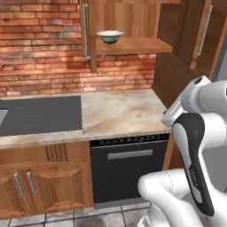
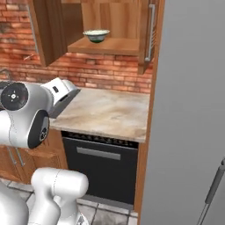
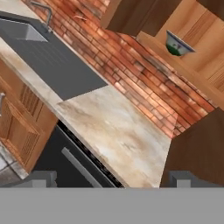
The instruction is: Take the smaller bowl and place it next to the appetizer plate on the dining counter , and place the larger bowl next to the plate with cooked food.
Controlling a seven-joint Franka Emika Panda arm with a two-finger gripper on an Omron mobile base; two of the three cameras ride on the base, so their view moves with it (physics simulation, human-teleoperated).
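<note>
The smaller bowl is pale cream-white with a greenish tint. It stands upright on the wooden shelf of an open wall cabinet above the counter. The same bowl sits near the shelf's front edge in the right base view, and it lies at the upper right of the hand view. My gripper is open with nothing between its fingertips. It hovers well below and short of the shelf, over the counter's front edge. The larger bowl, both plates and the dining counter are out of view.
A beige marbled kitchen counter runs along the brick wall. A dark sink drainboard and a faucet lie to its left. A black dishwasher sits below. The open cabinet door flanks the shelf. A tall grey appliance stands at the right.
</note>
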